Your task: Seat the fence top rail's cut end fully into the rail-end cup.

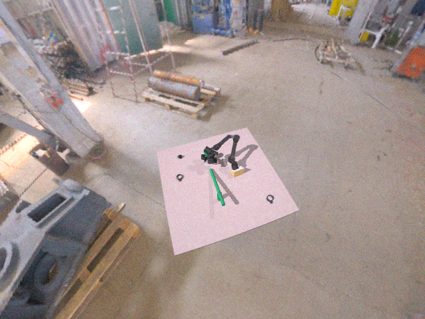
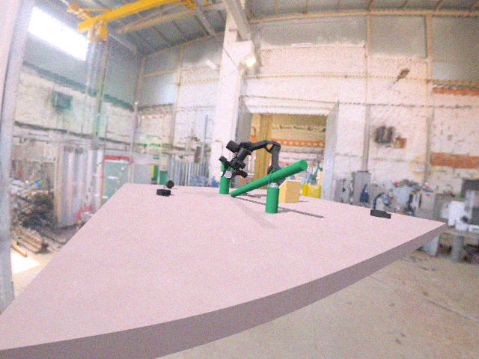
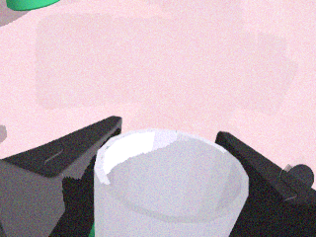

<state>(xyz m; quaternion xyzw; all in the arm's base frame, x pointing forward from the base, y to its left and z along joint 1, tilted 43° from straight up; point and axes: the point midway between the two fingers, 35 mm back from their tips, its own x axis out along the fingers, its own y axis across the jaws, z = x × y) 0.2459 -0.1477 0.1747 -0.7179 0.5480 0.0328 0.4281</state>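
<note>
The green rail (image 1: 215, 183) (image 2: 266, 179) slants through the loop cap on the short green post (image 2: 272, 200), its far end low near the table and its near end high. The big green post (image 2: 224, 185) stands beyond the rail's low end. My gripper (image 1: 204, 157) (image 2: 229, 173) (image 3: 169, 134) is at the big post's top, shut on the pale rail-end cup (image 3: 170, 185). The cup's open mouth is empty. The rail's low end is outside the cup, apart from it. The brace band and post cap are largely hidden by the gripper.
A yellow block (image 1: 237, 172) (image 2: 290, 191) is at the arm's base. Small black ring clamps lie on the pink table (image 1: 192, 233) (image 2: 193, 262), one (image 2: 380, 214) towards the right and two at the left. The rail and short post stand between the gripper and the exterior view.
</note>
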